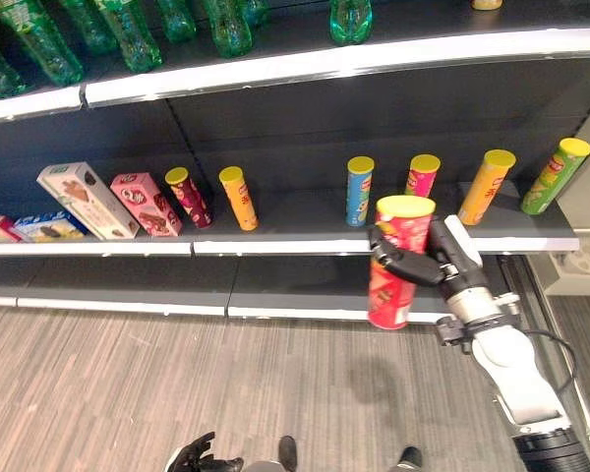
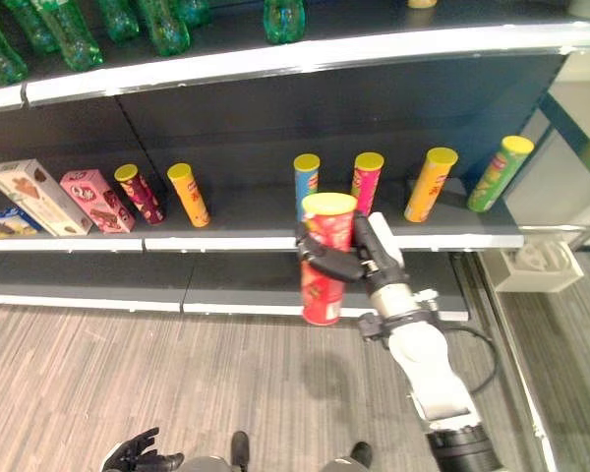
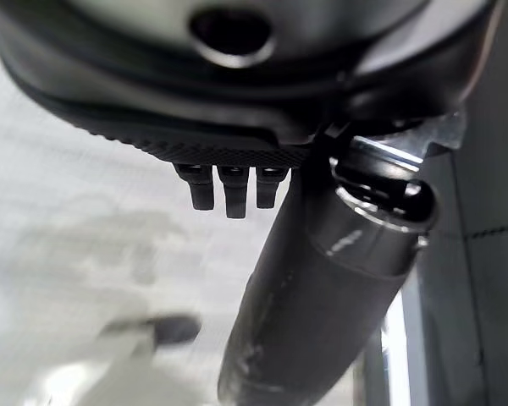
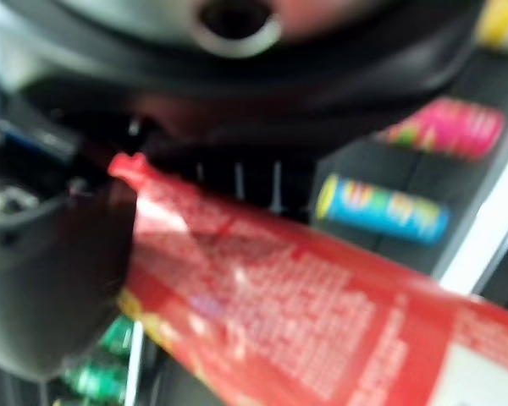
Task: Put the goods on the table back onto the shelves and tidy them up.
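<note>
The red can (image 1: 397, 262) stands upright in the right hand (image 1: 420, 263) — fingers wrapped round its middle — in front of the middle shelf's front edge (image 1: 275, 245), just before the blue can (image 1: 359, 191) and pink can (image 1: 422, 176). Green bottles (image 1: 128, 34) line the top shelf above a striped wood floor (image 1: 128, 383). The left hand (image 1: 199, 453) hangs low near the floor — its wrist view shows the fingers (image 3: 227, 188) open, holding nothing.
</note>
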`<state>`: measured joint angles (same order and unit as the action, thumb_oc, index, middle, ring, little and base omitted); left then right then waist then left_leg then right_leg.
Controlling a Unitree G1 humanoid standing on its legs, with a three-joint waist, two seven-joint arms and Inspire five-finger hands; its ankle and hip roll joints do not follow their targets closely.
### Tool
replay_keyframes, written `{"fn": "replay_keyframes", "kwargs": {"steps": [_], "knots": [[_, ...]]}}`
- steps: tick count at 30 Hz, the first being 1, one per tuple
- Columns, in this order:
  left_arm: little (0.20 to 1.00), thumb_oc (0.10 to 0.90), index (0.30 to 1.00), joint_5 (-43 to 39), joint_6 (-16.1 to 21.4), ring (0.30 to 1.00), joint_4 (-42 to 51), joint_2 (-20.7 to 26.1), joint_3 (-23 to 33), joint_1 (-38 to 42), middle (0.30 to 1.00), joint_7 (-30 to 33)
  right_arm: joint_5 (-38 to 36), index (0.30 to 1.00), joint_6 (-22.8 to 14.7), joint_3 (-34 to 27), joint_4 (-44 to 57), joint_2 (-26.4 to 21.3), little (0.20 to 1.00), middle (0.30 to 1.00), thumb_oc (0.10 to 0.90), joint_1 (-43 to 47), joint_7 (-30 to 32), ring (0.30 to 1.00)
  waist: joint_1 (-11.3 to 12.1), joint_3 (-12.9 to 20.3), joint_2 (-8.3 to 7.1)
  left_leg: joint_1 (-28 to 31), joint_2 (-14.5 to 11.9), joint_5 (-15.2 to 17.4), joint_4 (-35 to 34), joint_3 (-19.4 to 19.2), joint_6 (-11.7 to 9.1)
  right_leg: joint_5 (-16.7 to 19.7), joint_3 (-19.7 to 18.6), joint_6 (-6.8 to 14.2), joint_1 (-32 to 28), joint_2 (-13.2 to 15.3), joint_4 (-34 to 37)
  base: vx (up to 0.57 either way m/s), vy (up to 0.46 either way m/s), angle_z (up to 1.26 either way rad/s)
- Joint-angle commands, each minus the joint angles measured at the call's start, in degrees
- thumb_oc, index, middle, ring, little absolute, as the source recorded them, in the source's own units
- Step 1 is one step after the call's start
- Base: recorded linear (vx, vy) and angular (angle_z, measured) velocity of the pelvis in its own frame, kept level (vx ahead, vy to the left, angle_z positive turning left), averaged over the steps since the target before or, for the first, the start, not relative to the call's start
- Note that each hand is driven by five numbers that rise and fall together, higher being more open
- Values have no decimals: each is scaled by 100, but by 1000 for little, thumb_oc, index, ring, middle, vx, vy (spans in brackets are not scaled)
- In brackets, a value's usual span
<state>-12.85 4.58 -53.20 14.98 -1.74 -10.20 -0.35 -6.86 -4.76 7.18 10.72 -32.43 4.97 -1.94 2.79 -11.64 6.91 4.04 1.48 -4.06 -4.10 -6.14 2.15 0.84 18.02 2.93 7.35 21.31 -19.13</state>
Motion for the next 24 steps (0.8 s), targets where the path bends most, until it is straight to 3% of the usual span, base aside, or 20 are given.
{"fn": "replay_keyframes", "kwargs": {"steps": [1, 4, 9, 12, 14, 15, 18, 20, 21, 22, 23, 24], "knots": [[900, 800, 900, 90, 123, 900, 164, 538, 91, -190, 900, 3, -140, 300, -588, -299, 499, -52, 300, 300, 400, 1177, 146, 300, 138, 214, -196, -303, -349, 316, 5, 149, -508, -226, -5, 294, -456, -718, 943, 88, 142, 38], [900, 800, 900, -14, 108, 900, 66, 435, 122, -111, 900, 19, -236, 300, -634, -163, 392, -71, 300, 300, 400, 1334, 132, 300, 91, 74, -328, -229, -214, 366, -32, 188, -494, 23, 75, 368, -42, -1257, 1429, 79, 64, 3], [900, 800, 900, -151, 137, 900, 219, 252, 93, -100, 900, 56, -148, 300, -653, 1, 184, -153, 300, 300, 400, 1475, 256, 300, 247, 101, -604, -283, -84, 692, 300, 294, -523, 369, 222, 436, -491, -1434, 2399, 128, -52, 25], [900, 800, 900, -334, 156, 900, 546, 228, 28, -161, 900, 33, -112, 300, -687, 73, 106, -195, 300, 300, 400, 1593, 313, 300, 369, -16, -725, -843, -223, 1073, 1500, 239, -611, 330, 347, 401, -597, -1393, 2413, 34, -118, 18], [900, 800, 900, -423, 122, 900, 566, 201, 21, -174, 900, 46, -82, 300, -689, 80, 47, -212, 300, 300, 400, 1618, 374, 300, 457, -103, -670, -1216, -388, 1269, 2299, 230, -701, 156, 387, 321, -774, -1459, 2413, 49, -54, 39], [900, 800, 900, -490, 107, 900, 563, 171, 44, -191, 900, 86, -41, 300, -671, 88, 14, -222, 300, 300, 400, 1610, 411, 300, 496, -146, -640, -1423, -466, 1194, 2557, 261, -754, 91, 400, 291, -854, -1458, 2413, 169, 78, 34], [900, 800, 900, -492, 122, 900, 552, 158, 59, -263, 900, 112, 230, 300, -617, 136, -48, -222, 300, 300, 400, 1605, 490, 300, 602, -114, -688, -1526, -692, 789, 1827, 543, -801, 29, 304, 354, -860, -1366, 2413, 208, 164, 3], [900, 800, 900, -561, 139, 900, 558, 183, 34, -288, 900, 189, 284, 300, -628, 208, -153, -193, 300, 300, 400, 1692, 585, 300, 645, -125, -648, -1578, -969, 398, 1166, 818, -878, -79, 214, 388, -868, -1342, 2413, 239, 294, -43], [900, 800, 900, -511, 150, 900, 547, 196, -44, -330, 900, 197, 420, 300, -612, 205, -283, -223, 300, 300, 400, 1725, 744, 300, 643, -103, -457, -1658, -1288, 10, 359, 867, -1053, -318, 141, 478, -1012, -1259, 2413, 341, 468, -41], [900, 800, 900, -423, 159, 900, 499, 207, -81, -359, 900, 159, 445, 300, -611, 208, -236, -252, 300, 300, 400, 1727, 711, 300, 633, -28, -317, -1446, -1338, -31, 5, 786, -1104, -327, 102, 512, -1049, -1259, 2413, 353, 810, 2], [900, 800, 900, -295, 165, 900, 548, 258, -122, -370, 900, 160, 722, 300, -575, 202, -152, -208, 300, 300, 400, 1881, 814, 300, 639, -98, -27, -1387, -1153, -177, 88, 763, -1125, -156, 26, 599, -937, -966, 2320, 172, 682, -13], [900, 800, 900, -234, 201, 900, 570, 304, -163, -356, 900, 150, 810, 300, -591, 199, -152, -224, 300, 300, 400, 1985, 901, 300, 635, -153, 21, -1423, -1024, -128, 141, 711, -1069, -85, -63, 646, -831, -823, 2278, 71, 654, -72]]}}
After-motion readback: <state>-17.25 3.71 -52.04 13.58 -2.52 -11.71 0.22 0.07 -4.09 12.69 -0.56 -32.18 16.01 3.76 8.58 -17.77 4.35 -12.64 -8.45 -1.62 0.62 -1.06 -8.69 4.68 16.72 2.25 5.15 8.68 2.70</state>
